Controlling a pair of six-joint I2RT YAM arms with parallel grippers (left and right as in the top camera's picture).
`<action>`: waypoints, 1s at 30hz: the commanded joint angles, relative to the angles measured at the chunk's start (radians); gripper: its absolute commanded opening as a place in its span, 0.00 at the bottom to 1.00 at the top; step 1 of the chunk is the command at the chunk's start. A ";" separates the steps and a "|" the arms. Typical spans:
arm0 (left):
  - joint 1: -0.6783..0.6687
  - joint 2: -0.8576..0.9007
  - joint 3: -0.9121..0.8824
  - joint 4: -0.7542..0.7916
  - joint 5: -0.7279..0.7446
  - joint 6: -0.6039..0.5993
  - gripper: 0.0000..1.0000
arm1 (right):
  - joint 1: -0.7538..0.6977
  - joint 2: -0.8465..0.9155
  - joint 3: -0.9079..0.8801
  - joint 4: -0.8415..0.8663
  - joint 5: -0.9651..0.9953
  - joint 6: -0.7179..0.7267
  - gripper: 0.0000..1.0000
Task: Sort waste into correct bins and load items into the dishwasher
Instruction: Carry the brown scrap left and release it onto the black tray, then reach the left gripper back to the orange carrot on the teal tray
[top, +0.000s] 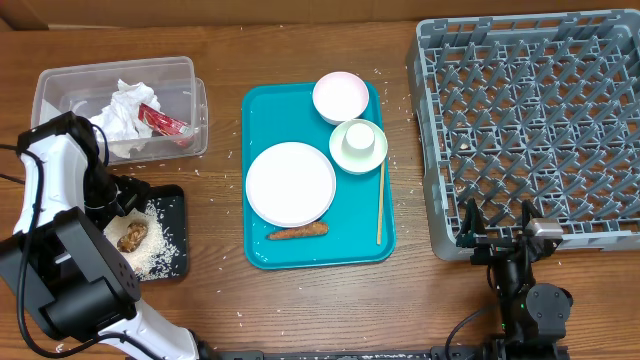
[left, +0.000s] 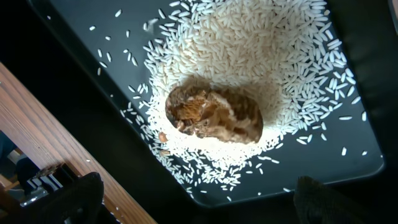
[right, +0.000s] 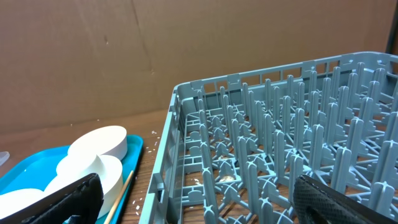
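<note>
The crumpled white napkin (top: 125, 108) and the red foil wrapper (top: 160, 122) lie in the clear tub (top: 60, 82). The brown lump (top: 132, 236) (left: 214, 115) sits on rice in the black tray (top: 172, 205) (left: 74, 81). My left gripper (top: 128, 203) (left: 199, 211) hovers open and empty just above that tray. The orange stick (top: 297, 232) lies on the teal tray (top: 258, 105) with the white plate (top: 290, 183), the pink bowl (top: 340, 97), and the green bowl (top: 372, 158) holding the white cup (top: 358, 137). My right gripper (top: 497, 228) (right: 205, 208) is open at the front left corner of the grey dish rack (top: 530, 120) (right: 280, 124).
A thin wooden stick (top: 380, 200) lies along the teal tray's right side. Rice grains are scattered on the wooden table around the trays. A cardboard wall stands behind the table in the right wrist view (right: 155, 50).
</note>
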 joint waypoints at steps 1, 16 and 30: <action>0.003 0.008 -0.004 -0.019 0.039 -0.010 1.00 | 0.005 -0.008 -0.010 0.006 0.010 -0.006 1.00; -0.352 0.008 -0.004 -0.047 0.386 0.350 0.96 | 0.005 -0.008 -0.010 0.006 0.010 -0.006 1.00; -0.970 0.008 -0.012 0.088 0.110 0.487 0.97 | 0.005 -0.008 -0.010 0.006 0.010 -0.006 1.00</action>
